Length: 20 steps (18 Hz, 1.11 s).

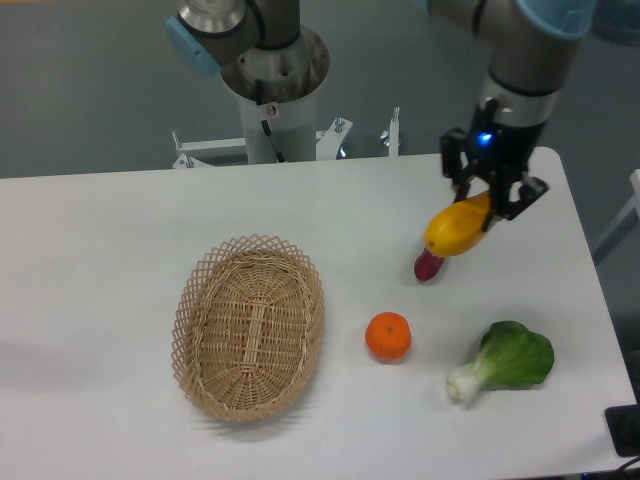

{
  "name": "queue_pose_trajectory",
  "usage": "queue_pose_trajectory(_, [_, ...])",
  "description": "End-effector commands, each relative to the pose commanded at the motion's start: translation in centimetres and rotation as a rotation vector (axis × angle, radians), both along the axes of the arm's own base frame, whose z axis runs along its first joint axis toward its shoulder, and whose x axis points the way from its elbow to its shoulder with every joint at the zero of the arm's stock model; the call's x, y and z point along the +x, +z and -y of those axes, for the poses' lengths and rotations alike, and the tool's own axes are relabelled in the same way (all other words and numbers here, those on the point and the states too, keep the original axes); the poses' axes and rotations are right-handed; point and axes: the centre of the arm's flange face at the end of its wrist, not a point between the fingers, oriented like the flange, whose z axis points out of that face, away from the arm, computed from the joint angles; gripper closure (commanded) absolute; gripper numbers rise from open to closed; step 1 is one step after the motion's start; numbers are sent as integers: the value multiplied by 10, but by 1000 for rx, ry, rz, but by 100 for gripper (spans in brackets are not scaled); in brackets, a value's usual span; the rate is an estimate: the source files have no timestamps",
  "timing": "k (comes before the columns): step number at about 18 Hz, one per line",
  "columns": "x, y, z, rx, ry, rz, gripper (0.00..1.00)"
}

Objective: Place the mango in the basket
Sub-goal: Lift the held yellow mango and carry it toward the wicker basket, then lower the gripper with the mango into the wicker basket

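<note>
One mango [457, 229], one basket [249, 327], one orange [388, 336], one purple vegetable [427, 267], one bok choy [505, 361].

Reaches down from the upper right, wrist near vertical with a blue light lit on its housing. Pincer [492, 203] pointing downward, black fingers [522, 197] closed on the mango [457, 229], gripping its upper tapered end. Held raised off the worktop [120, 250], at the right side.

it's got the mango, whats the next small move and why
Probably carry it left toward the basket. The pincer is shut on the mango, which looks lifted off the table, far right of the basket, with a small purple vegetable just beneath it.
</note>
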Motion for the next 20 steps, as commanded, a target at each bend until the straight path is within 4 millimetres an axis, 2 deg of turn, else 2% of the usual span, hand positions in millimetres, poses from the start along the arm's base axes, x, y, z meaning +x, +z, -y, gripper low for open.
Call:
queue_pose_trajectory(1, [14, -3, -15, 3, 19, 3, 63])
queue_pose_trajectory(6, [81, -34, -65, 50, 133, -6, 63])
queue_pose_trajectory(8, [115, -58, -83, 73, 182, 2, 63])
queue_pose_trajectory(11, [152, -91, -98, 85, 190, -10, 63])
queue_pose_trajectory(15, [184, -126, -126, 36, 181, -40, 63])
queue_pose_trajectory(20, [202, -170, -142, -63, 158, -58, 63])
